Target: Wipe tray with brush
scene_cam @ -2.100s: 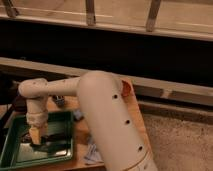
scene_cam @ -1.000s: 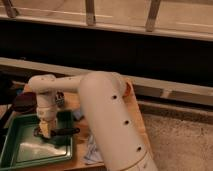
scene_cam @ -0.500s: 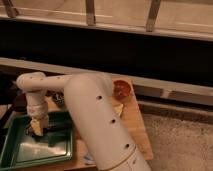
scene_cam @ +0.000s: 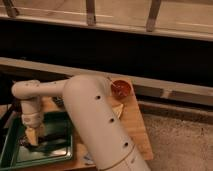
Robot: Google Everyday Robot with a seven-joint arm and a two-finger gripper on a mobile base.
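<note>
gripper [scene_cam: 33, 136] now nearer tray [scene_cam: 12, 150] left rim

a single camera looks down from above and behind the robot's own arm [scene_cam: 100, 125], whose thick white casing fills the lower middle of the view, very near the lens. the view faces forward and downward over a wooden table [scene_cam: 132, 120], with a dark wall and railing posts across the top. the gripper [scene_cam: 32, 137] hangs at the lower left, further from the lens, over a green tray [scene_cam: 12, 150]. a red bowl [scene_cam: 121, 88] sits at the table's far edge.
</note>
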